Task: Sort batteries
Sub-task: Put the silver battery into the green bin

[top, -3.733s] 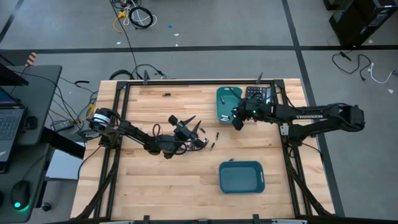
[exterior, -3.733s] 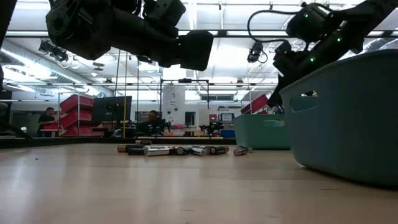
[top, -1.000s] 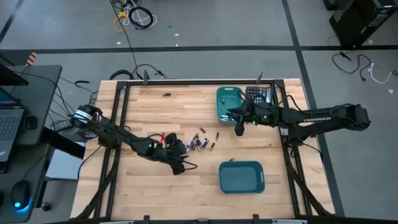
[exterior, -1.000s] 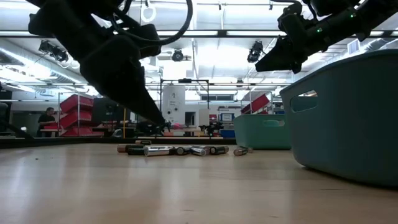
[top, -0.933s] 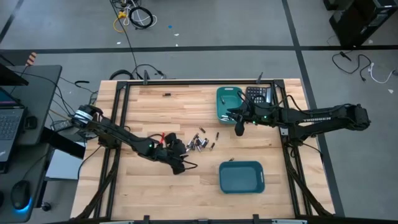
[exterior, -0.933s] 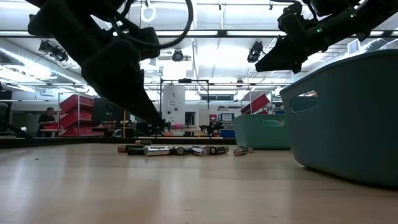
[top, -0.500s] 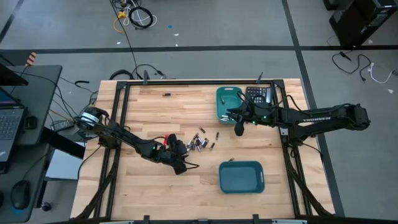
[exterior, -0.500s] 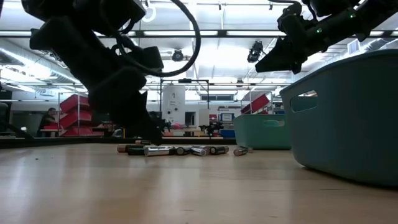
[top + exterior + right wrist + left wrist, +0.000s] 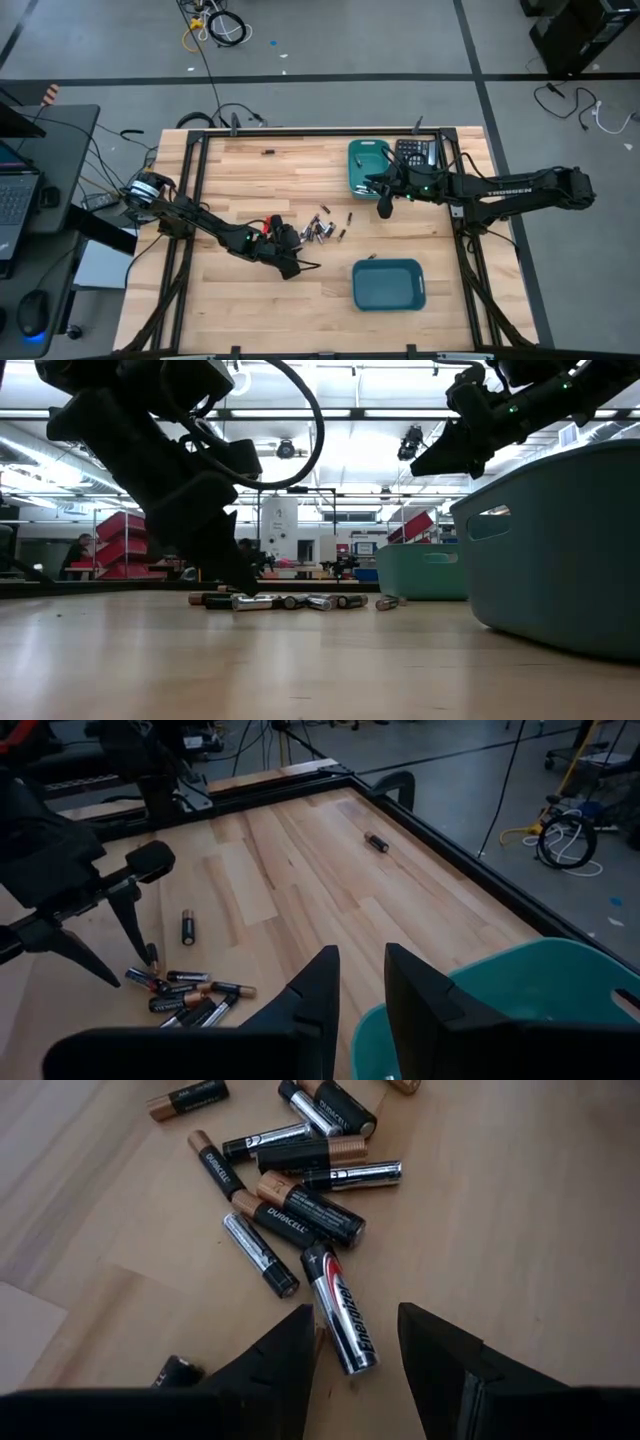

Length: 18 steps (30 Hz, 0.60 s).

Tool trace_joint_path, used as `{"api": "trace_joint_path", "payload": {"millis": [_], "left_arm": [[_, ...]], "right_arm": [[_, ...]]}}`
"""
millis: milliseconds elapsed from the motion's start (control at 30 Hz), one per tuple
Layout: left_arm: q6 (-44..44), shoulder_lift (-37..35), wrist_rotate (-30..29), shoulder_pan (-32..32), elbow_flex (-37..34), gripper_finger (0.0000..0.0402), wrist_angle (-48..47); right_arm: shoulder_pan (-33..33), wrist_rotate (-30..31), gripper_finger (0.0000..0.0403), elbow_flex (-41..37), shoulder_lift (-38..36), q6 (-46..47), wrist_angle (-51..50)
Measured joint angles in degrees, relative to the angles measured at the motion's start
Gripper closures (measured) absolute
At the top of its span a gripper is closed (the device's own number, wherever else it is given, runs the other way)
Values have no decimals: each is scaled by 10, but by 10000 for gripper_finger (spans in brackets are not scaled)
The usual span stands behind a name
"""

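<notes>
1. The left gripper [image 9: 355, 1342] is held low over the table [image 9: 250, 310], its fingers parted and empty, a silver cell [image 9: 338, 1323] lying between the tips.
2. The batteries [image 9: 320, 228] are clustered mid-table, just beside that gripper.
3. The right gripper [image 9: 383, 209] is seen raised by the far teal bin [image 9: 362, 170], fingers narrowly apart, nothing held.
4. A near teal bin [image 9: 389, 285] is set well apart.

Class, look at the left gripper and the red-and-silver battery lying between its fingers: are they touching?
Apart. The left wrist view shows wood between the battery and both open fingers of the left gripper.
</notes>
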Motion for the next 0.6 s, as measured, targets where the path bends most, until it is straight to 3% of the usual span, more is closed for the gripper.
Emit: {"api": "trace_joint_path", "payload": {"millis": [600], "left_arm": [[-3,32,-4,0,1,255,15]], "right_arm": [[0,0,334,0,0,0,-13]]}}
